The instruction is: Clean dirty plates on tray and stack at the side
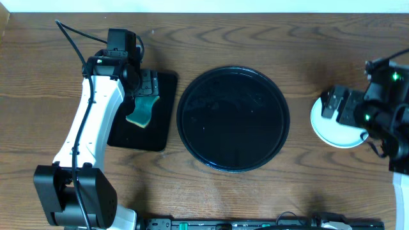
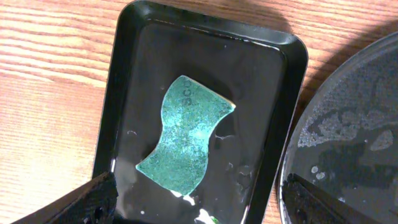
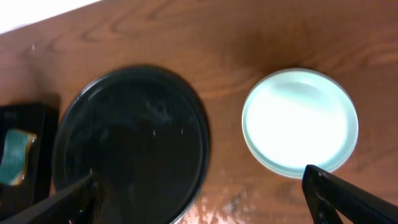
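The round black tray point(image 1: 233, 119) lies mid-table, wet with droplets and with no plate on it; it also shows in the left wrist view point(image 2: 354, 124) and the right wrist view point(image 3: 130, 143). A pale mint plate point(image 1: 327, 128) sits on the wood at the right; whether others lie under it I cannot tell. From the right wrist the plate point(image 3: 300, 121) looks clean. My right gripper point(image 1: 339, 107) hovers over it, open point(image 3: 205, 199) and empty. My left gripper point(image 1: 146, 86) stands open point(image 2: 199, 205) above a green sponge point(image 2: 186, 134), not touching it.
The sponge point(image 1: 142, 110) lies in a small rectangular black tray point(image 1: 166, 83) left of the round tray, wet with a little foam point(image 2: 118, 93). Bare wooden table surrounds the trays. The left arm's base point(image 1: 73, 195) is at the front left.
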Controlling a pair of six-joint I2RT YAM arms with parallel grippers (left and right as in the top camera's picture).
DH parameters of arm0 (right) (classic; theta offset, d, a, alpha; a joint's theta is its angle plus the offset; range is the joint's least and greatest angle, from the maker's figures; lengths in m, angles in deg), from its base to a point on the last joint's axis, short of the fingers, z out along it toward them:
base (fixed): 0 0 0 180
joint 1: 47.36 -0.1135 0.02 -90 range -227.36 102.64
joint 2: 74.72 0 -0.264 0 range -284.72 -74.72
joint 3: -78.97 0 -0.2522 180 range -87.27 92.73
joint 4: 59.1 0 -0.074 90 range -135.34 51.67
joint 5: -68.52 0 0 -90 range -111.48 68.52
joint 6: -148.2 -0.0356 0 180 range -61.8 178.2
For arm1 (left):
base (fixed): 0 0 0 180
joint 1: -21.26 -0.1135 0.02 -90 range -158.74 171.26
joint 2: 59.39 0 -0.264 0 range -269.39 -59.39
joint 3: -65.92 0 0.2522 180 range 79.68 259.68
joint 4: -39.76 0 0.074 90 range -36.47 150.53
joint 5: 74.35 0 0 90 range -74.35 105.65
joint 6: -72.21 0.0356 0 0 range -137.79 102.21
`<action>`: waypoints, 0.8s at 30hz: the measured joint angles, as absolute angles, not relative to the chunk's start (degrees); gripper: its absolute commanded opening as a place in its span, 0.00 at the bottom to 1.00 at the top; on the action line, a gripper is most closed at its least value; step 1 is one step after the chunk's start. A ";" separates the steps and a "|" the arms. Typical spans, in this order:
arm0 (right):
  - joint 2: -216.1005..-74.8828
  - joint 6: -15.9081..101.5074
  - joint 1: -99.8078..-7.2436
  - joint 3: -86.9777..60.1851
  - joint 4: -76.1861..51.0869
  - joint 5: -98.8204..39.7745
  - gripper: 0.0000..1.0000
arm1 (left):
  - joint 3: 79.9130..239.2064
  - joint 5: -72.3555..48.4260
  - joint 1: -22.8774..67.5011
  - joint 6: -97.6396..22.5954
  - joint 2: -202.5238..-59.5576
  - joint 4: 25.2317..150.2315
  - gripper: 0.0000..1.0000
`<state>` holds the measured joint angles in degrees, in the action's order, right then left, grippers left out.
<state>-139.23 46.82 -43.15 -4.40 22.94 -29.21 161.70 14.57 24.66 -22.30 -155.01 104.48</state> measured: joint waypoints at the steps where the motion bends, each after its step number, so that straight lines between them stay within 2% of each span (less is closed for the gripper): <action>1: -138.46 46.80 -43.15 -4.40 24.44 -29.27 0.99 | 161.70 14.57 24.66 -22.30 -155.01 104.51 0.86; 8: -136.13 47.02 -43.15 -4.40 29.82 -29.75 0.99 | 161.70 14.57 24.66 -22.30 -155.01 104.48 0.86; 18: -136.04 54.32 -43.15 -5.95 21.62 -29.49 0.99 | 161.70 14.59 24.66 -22.30 -155.01 104.51 0.86; 24: -132.89 55.91 -43.15 -15.40 13.71 -29.36 0.99 | 161.70 14.59 24.66 -22.30 -155.01 104.46 0.86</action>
